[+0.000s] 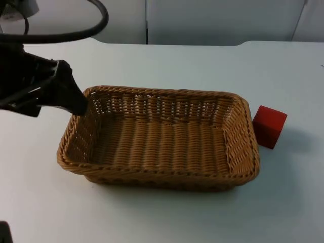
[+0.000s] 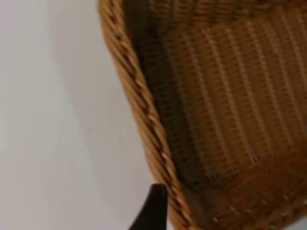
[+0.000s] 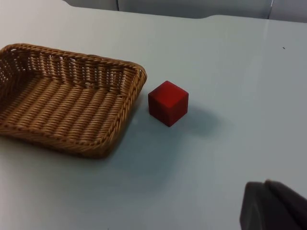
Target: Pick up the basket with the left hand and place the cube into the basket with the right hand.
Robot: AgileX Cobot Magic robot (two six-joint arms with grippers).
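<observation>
I see the white counter (image 1: 162, 217) running back to the grey wall (image 1: 217, 20), and it carries everything else here.

The basket (image 1: 157, 139) is the biggest thing on it: a tan wicker tray, rectangular, sitting flat on the counter near the middle in the top view, with nothing inside it. In the left wrist view its braided rim (image 2: 144, 115) runs slanting across the frame, with the woven floor on one side and bare counter on the other.

The left gripper (image 1: 76, 104) comes in over the basket's left end, at the far-left corner of the rim. In the top view its black body overlaps that corner; I cannot tell whether it touches the wicker. In the left wrist view one black fingertip (image 2: 152, 211) stands just outside the rim, close against the braid. Whether the fingers are spread or pinching the rim I cannot tell.

The cube (image 1: 269, 126) is red and rests on the counter just beside the basket's right end, close to the rim but apart from it. The right wrist view gives the same: cube (image 3: 168, 102) next to the basket's short side with a thin strip of counter between.

The right gripper (image 3: 273, 207) hangs above open counter, well away from the cube; its fingers are shut on nothing.
</observation>
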